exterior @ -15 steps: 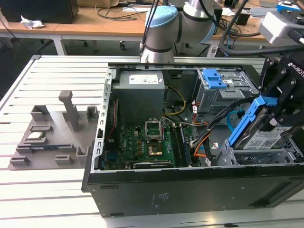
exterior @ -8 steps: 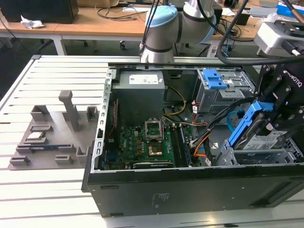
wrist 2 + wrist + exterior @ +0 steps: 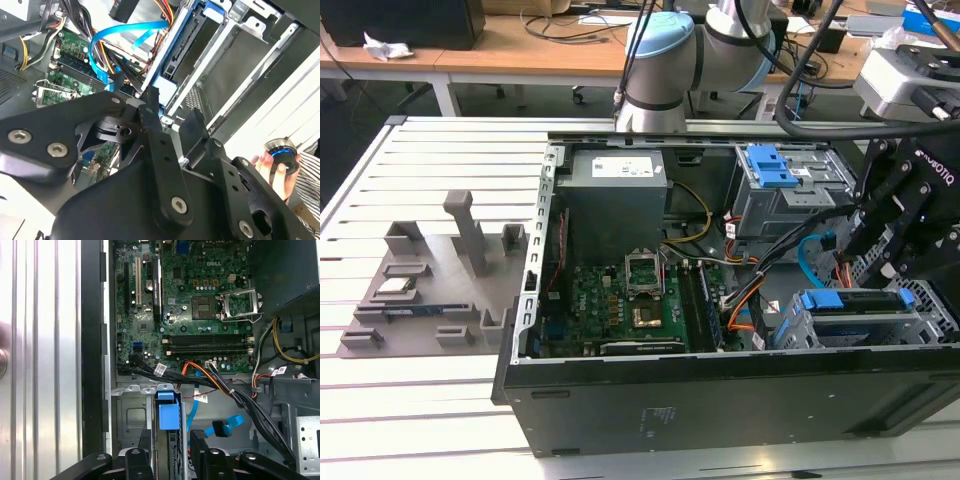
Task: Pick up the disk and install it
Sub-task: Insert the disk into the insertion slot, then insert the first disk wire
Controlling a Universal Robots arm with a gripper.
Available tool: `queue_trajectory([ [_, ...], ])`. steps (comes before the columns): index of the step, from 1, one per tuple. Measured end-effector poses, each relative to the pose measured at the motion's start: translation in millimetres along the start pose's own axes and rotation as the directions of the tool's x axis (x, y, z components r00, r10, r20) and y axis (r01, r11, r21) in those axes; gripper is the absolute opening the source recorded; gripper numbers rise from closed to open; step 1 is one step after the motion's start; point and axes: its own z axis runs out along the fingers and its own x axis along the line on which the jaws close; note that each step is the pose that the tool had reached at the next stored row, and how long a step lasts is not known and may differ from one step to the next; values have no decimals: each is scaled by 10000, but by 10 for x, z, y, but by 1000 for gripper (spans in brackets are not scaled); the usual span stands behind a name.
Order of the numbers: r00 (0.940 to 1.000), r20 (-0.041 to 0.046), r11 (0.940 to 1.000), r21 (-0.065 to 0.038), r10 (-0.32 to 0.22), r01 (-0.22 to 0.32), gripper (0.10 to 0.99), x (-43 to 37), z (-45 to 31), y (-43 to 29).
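Observation:
The disk (image 3: 850, 298) stands on edge in the metal drive cage (image 3: 930, 325) at the open computer case's corner, on the exterior view's right. Its blue carrier bracket runs along the top. My black gripper (image 3: 890, 265) hangs just above the bracket's outer end. In both wrist views the blue bracket end (image 3: 168, 412) (image 3: 165, 82) lies straight ahead of the gripper (image 3: 172, 440) (image 3: 172, 107). The gripper is open, its two fingers apart on either side of the disk's line, and nothing is held between them.
A second cage with a blue ribbed latch (image 3: 770, 165) sits behind. Orange, black and blue cables (image 3: 220, 385) run between the motherboard (image 3: 620, 295) and the cages. A grey fixture (image 3: 430, 280) lies on the slatted table. A person's hand holds a round device (image 3: 280, 160) beside the case.

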Motion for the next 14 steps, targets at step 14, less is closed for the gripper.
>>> queue_trajectory([
  [14, 10000, -1, 10000, 0, -1, 1, 106, 0, 0, 0],
])
